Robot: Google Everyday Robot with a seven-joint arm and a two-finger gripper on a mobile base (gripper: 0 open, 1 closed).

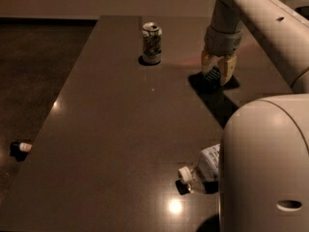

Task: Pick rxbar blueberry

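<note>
The rxbar blueberry (212, 75), a small dark wrapper with white text lines, is at the far right of the dark table (116, 129). My gripper (217, 74) reaches down over it, and its yellow fingers (227, 69) are part open on both sides of the bar. The bar's lower edge sits at or just above the tabletop, over its dark shadow. Part of the bar is hidden by the fingers.
A green-and-white soda can (151, 42) stands upright at the far middle of the table, left of the gripper. A clear plastic bottle (202, 170) lies on its side near the front, against my white body (265, 168). A small capped object (21, 147) lies on the floor at left.
</note>
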